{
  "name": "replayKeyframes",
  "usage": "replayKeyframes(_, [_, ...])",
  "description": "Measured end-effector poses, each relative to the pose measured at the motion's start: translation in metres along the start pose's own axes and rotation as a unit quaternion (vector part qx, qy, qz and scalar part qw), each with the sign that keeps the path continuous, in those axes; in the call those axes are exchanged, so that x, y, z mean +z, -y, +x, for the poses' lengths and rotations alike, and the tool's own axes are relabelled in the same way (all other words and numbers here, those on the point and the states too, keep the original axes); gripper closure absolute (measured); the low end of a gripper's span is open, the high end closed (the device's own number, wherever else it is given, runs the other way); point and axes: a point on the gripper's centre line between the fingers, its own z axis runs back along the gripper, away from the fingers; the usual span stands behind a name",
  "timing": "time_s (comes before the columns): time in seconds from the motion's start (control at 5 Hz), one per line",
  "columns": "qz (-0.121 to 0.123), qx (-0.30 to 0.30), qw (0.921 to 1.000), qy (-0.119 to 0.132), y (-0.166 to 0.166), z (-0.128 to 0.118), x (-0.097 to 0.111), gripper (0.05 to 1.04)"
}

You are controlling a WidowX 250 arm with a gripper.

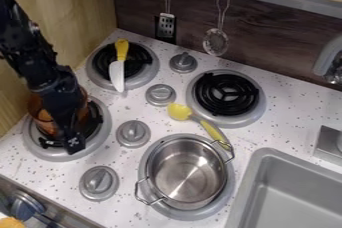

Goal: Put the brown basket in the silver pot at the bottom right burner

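In the camera view, the hand (75, 144) hangs over the left front burner (101, 141), and the brown basket (41, 116) is right beside and partly behind it, showing mostly on the side away from the pot. The hand is open, not gripping the basket's wall; I cannot tell whether the basket bears on the coils.

What counts here is the line from hand to pot. The silver pot (186, 173) sits off to the hand's right and somewhat nearer the camera, its mouth open upward. Between them stands a grey knob (133, 134) – low, but on the way. The pot's two wire handles lie far right and near left of its rim, so the near-left one (148, 199) is towards the hand's side.

The next move, I judge, is a secure grip, then a lift and a carry rightward – high enough to clear that rim.
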Motion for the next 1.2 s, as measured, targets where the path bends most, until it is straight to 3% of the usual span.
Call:
replayKeyframes(0.2, [0.023,-0.022,0.9993,0.022,-0.001,-0.003,-0.005,0.255])
replayKeyframes(0.6, [0.03,-0.028,0.9989,0.022,-0.003,-0.002,-0.004,0.822])
replayKeyframes(0.8, [0.01,-0.045,0.9988,0.015,-0.004,0.001,0.0,0.962])
replayKeyframes(1.0, [0.004,-0.056,0.9983,0.011,-0.003,0.008,0.005,0.994])
replayKeyframes(1.2, [0.021,-0.059,0.9979,0.016,0.009,0.025,0.019,0.994])
